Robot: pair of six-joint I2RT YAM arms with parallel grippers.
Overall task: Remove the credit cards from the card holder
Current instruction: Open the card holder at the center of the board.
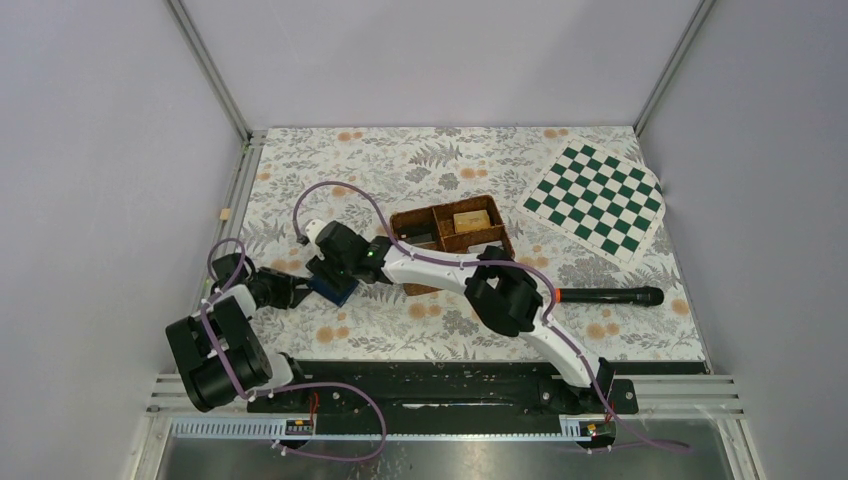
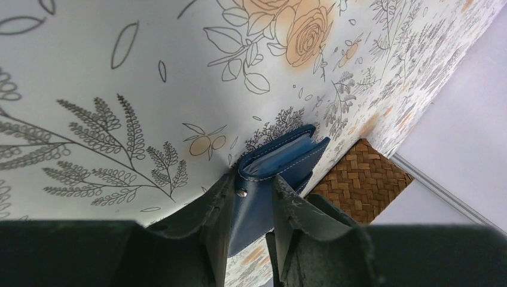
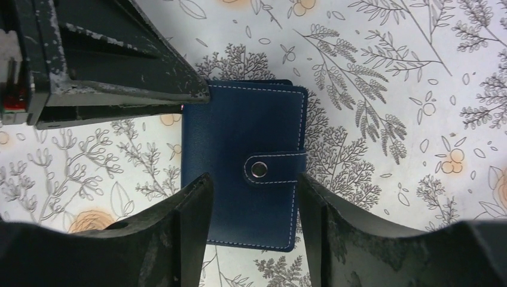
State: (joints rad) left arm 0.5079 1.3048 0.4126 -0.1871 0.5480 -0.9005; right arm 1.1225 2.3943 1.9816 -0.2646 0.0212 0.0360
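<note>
The right gripper (image 3: 252, 180) hangs partly open above the closed card holder (image 3: 239, 125), with one finger at each long edge. The holder is tilted up off the flowered surface (image 3: 388, 89), its snap (image 3: 259, 169) facing up. The left gripper (image 2: 253, 179) has the holder's end between narrowly parted fingers, but I cannot tell whether it is clamped. A wicker tray (image 2: 365, 179) lies near.

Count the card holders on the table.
1. The card holder is snapped shut left of the wicker tray, beneath the right arm's open jaws. The arms may hide others.
</note>
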